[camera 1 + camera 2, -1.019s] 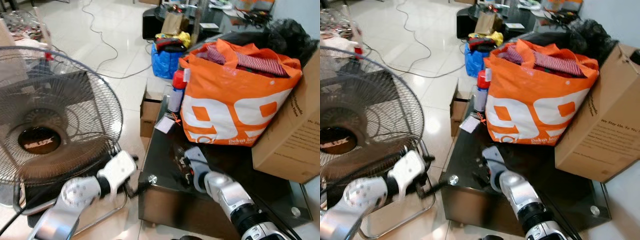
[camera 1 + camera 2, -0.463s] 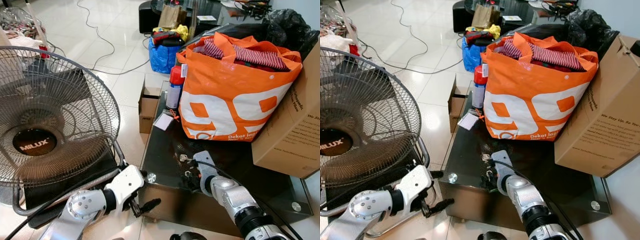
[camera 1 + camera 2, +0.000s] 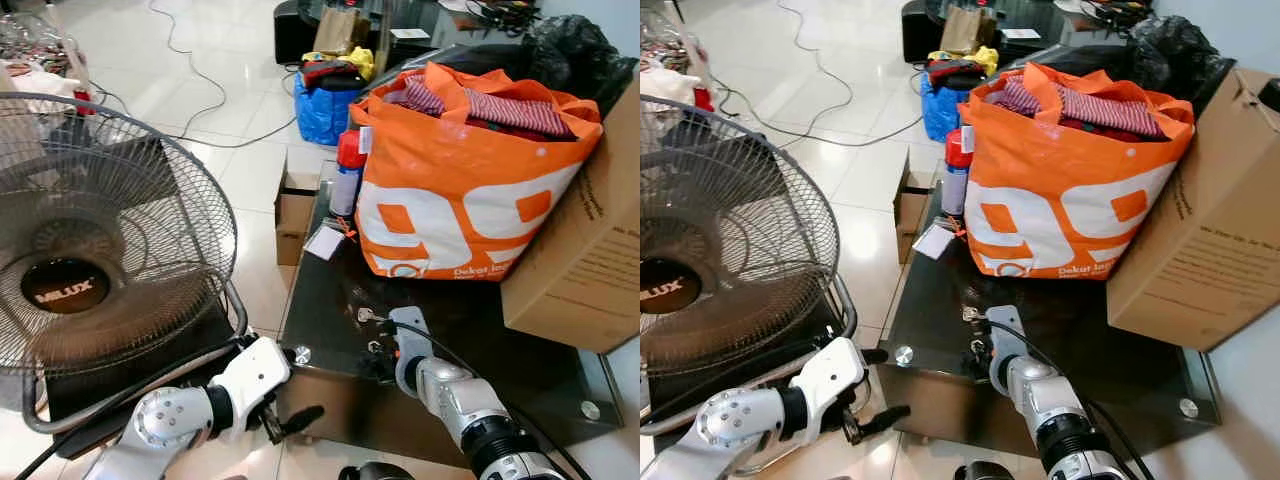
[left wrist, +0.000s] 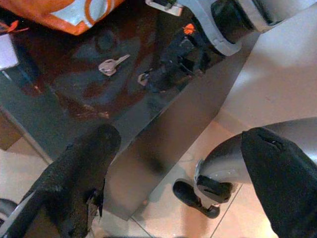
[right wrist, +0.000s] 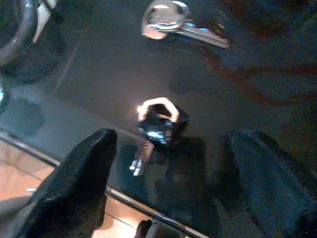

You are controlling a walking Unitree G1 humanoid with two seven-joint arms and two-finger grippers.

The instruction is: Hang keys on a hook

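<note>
Lying flat on the dark glossy worktop [image 3: 330, 300], near its front edge, two keys are seen. A silver key [image 5: 171, 22] with a rounded head rests alone, and a black-headed key [image 5: 157, 126] with a pale ring at its top lies just beside it, closer to the edge. In the left wrist view the silver key [image 4: 113, 65] catches the light against the dark glass.

The right tool [image 5: 168, 173] is lowered over the worktop edge with its two black fingers spread wide, one on each side of the black-headed key; nothing is gripped. The left tool [image 4: 178, 173] is held low beside the worktop's front corner, fingers wide apart and empty, above the pale floor tiles.

Behind the keys an orange bag [image 3: 460, 190] stuffed with clothes is set on the worktop, with a cardboard box [image 3: 585, 250] touching it and a red-capped spray can [image 3: 347, 170] at its other side. A large fan [image 3: 100, 240] stands on the floor to the robot's left.

Compared with half a second ago, the right tool is seen slightly nearer the silver key, and the left tool has shifted sideways.
</note>
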